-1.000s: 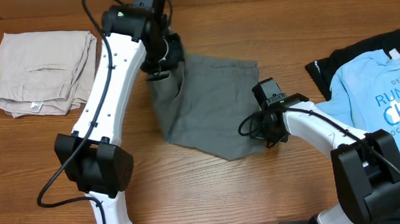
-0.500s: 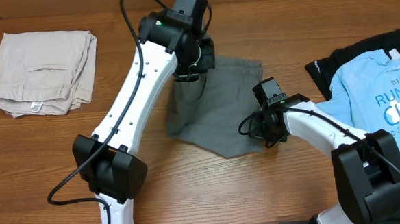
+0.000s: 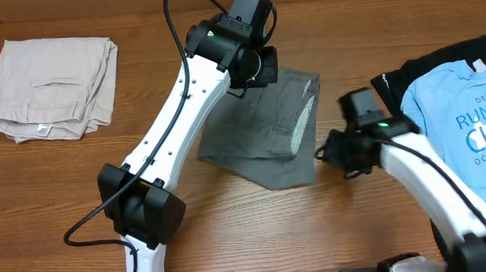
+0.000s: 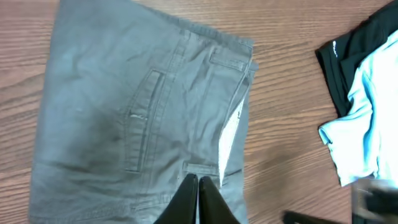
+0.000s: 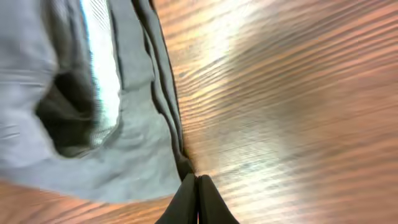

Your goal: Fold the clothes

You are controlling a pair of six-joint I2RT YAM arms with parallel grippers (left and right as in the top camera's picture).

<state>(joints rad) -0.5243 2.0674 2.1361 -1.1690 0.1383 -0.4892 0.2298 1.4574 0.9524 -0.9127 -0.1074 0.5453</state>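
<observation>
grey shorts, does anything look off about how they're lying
Yes. The grey shorts lie askew on the table: their lower edge runs slanted, and at the right edge the waistband gapes, exposing a strip of pale lining. The fold is not squared up.

The clothes (image 3: 260,139) are laid mid-counter (image 3: 63,204), with a second pair of shorts (image 3: 52,79) far to their left and a T-shirt (image 3: 466,108) to their right; the left gripper (image 4: 198,185) is well above them, the right gripper (image 5: 196,180) seemingly at their right edge
</observation>
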